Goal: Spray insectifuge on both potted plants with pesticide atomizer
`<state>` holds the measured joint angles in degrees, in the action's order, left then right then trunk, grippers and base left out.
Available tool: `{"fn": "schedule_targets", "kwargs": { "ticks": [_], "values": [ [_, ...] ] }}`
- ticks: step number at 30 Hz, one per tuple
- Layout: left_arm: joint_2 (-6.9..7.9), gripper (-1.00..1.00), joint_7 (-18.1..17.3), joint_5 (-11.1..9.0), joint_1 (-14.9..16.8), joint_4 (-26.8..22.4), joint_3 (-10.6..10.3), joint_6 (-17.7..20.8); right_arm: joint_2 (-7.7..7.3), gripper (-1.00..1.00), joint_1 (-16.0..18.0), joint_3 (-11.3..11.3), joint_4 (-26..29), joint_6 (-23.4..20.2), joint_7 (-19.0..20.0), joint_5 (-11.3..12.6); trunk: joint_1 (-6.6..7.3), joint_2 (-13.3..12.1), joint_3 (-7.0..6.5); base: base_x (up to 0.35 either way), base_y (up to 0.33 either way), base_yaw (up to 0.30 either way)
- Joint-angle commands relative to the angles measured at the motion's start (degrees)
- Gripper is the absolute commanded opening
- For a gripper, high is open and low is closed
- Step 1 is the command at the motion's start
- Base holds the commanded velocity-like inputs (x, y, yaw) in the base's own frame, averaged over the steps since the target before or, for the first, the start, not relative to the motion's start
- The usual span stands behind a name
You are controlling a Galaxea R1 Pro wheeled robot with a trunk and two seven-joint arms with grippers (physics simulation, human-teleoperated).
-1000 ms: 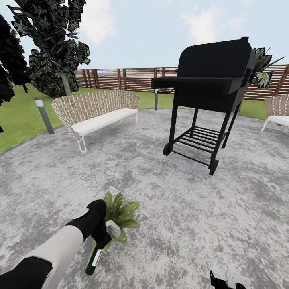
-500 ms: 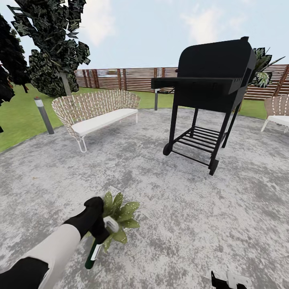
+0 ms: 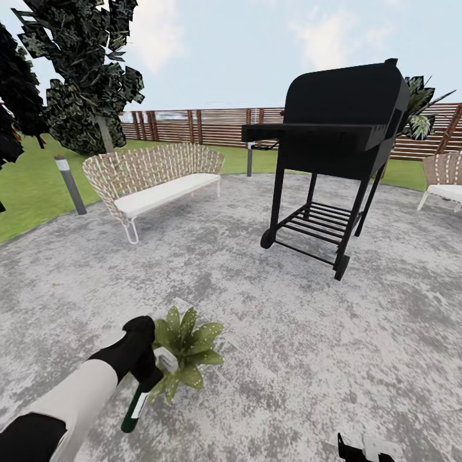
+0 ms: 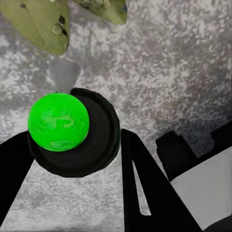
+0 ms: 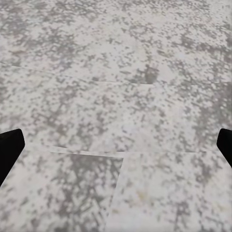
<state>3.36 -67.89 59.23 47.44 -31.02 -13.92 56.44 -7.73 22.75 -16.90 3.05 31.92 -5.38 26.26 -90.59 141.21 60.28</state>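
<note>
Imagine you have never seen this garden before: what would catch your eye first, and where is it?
The tall black barrel barbecue grill on wheels dominates the grey patio's right half, with a woven wicker bench with white cushion to its left before the brown slatted fence. Low in front, the left gripper holds a dark green spray bottle beside a small speckled green-leaved potted plant.

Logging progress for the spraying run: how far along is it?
Done: the pesticide atomizer is picked up, held in the left end effector. In hand: spraying the potted plant, whose leaves show whitish specks. Left: a second plant, not yet visible here.
</note>
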Motion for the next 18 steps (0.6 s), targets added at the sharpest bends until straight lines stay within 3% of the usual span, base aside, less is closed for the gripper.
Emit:
{"fn": "schedule_targets", "kwargs": {
  "ticks": [1,4,7,12,18],
  "values": [
    [-1.17,-1.00,-0.3,0.4,0.1,-0.6,-0.3,0.5,-0.01,1.00,0.0,-0.5,0.0,0.1,-0.3,0.2,0.01,0.0,0.05,0.000,0.000,0.000],
    [-4.07,-1.00,-0.1,0.5,0.1,-1.0,-0.4,0.6,-0.01,1.00,0.0,-0.5,0.0,0.1,-0.3,0.2,0.01,0.0,0.05,0.000,0.000,0.000],
    [-5.02,-1.00,0.0,0.9,0.2,-0.5,-0.4,0.6,-0.01,1.00,0.0,-0.5,0.0,0.1,-0.3,0.2,0.01,0.0,0.05,0.000,0.000,0.000],
    [-2.93,-1.00,0.0,0.6,-1.4,1.7,-0.2,0.4,-0.01,1.00,0.0,-0.5,0.0,0.1,-0.3,0.2,0.01,0.0,0.05,0.000,0.000,0.000],
    [-2.98,-1.00,0.1,0.5,-1.2,2.2,-0.3,0.6,-0.01,1.00,0.0,-0.5,0.0,0.1,-0.3,0.2,0.01,0.0,0.05,0.000,0.000,0.000]
  ]
}}
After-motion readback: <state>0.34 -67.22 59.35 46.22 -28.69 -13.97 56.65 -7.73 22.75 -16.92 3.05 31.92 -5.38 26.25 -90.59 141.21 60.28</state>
